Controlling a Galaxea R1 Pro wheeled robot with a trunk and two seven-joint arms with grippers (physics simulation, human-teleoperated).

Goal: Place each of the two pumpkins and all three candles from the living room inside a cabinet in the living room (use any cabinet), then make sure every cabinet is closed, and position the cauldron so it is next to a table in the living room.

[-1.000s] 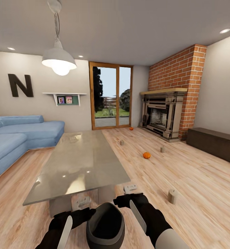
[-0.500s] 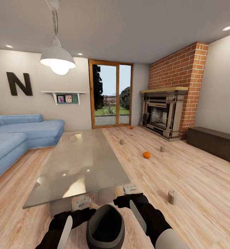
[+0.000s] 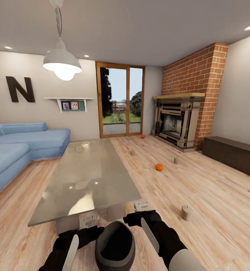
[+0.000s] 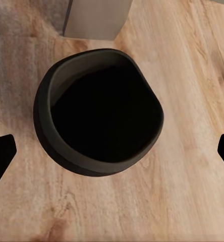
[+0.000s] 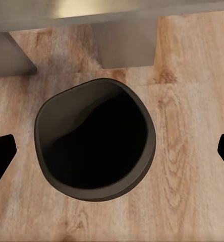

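Note:
The dark cauldron stands on the wood floor at the near end of the glass table, between my two arms. My left gripper and right gripper hover above it, both open and empty. In the wrist views the cauldron sits below widely spread fingertips. One orange pumpkin lies mid-floor, another near the glass door. Three grey-tan candles stand on the floor. The dark-brown cabinet along the right wall is closed.
A blue sofa fills the left side. A brick fireplace stands at the back right, beside the glass door. A pendant lamp hangs over the table. Open floor stretches between table and cabinet.
The whole picture has shifted slightly, so the camera has moved a little. The arms, the cauldron and the things on the floor keep their places.

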